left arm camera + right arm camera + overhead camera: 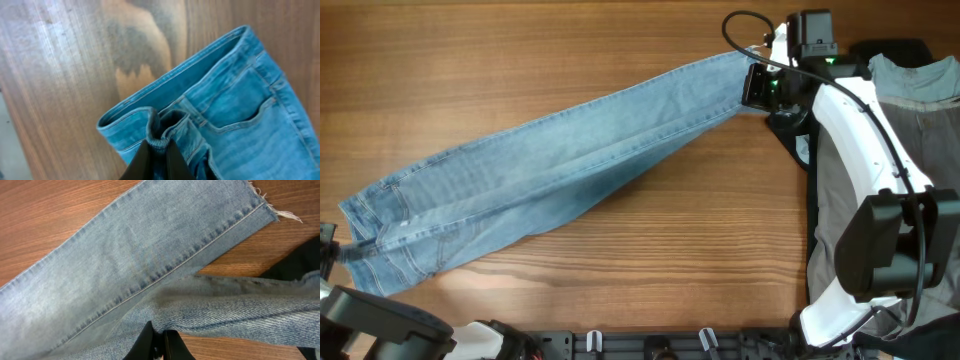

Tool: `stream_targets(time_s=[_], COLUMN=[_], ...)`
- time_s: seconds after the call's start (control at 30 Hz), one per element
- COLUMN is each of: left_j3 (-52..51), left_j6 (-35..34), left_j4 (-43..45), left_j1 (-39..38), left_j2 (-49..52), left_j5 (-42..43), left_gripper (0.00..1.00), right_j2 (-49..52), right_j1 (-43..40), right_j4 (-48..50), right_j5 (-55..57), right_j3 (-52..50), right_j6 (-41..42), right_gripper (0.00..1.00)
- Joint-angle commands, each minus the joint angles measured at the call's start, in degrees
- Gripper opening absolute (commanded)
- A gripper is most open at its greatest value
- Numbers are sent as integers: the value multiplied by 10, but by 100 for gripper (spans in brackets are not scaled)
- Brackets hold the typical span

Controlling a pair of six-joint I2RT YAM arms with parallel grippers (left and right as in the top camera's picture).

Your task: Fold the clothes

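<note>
The light blue jeans [570, 155] lie stretched diagonally across the table, waist at the lower left, leg hems at the upper right. My left gripper [159, 147] is shut on the waistband at the left edge; the left wrist view shows the waistband and a front pocket [235, 105]. My right gripper [760, 85] is at the leg ends. In the right wrist view its fingers [159, 337] are shut on the edge of the lower leg, with the frayed hem [265, 205] of the other leg beyond.
Grey trousers [920, 120] and a black garment [890, 50] lie piled at the right edge under the right arm. The wooden table [670, 260] shows in front of the jeans and behind them.
</note>
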Motion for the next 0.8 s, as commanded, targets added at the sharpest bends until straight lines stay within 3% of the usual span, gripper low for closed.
stream_targets(time_s=[0.0,0.23,0.27,0.33,0.37,0.47,0.67,0.73,0.77], left_j3=[0,0,0,0,0,0,0,0,0], left_j6=[-3,-5,-5,-5,-5,-5,-5,-5,-5], left_j4=[28,54,60,69,73,76,79,79,78], left_j1=[-4,-12,-17,-30,-37,-62,-73,-73,-73], left_j2=[2,2,2,2,2,6,8,8,8], left_j5=[-14,-14,-14,-14,-14,-14,-43,-64,-63], left_gripper=[4,4,4,7,8,17,25,43,46], right_j2=[10,41,59,97,118,129,109,110,110], right_j1=[-1,5,10,20,24,21,-17,-23,-25], right_j4=[12,86,121,221,266,257,137,98,87], right_j5=[46,-2,-18,-37,-44,-62,-62,-62,-59], right_j3=[11,11,11,11,11,11,11,11,11], right_j6=[30,72,82,81,65,68,-20,-50,-61], right_gripper=[9,14,21,91,99,100,100,100,100])
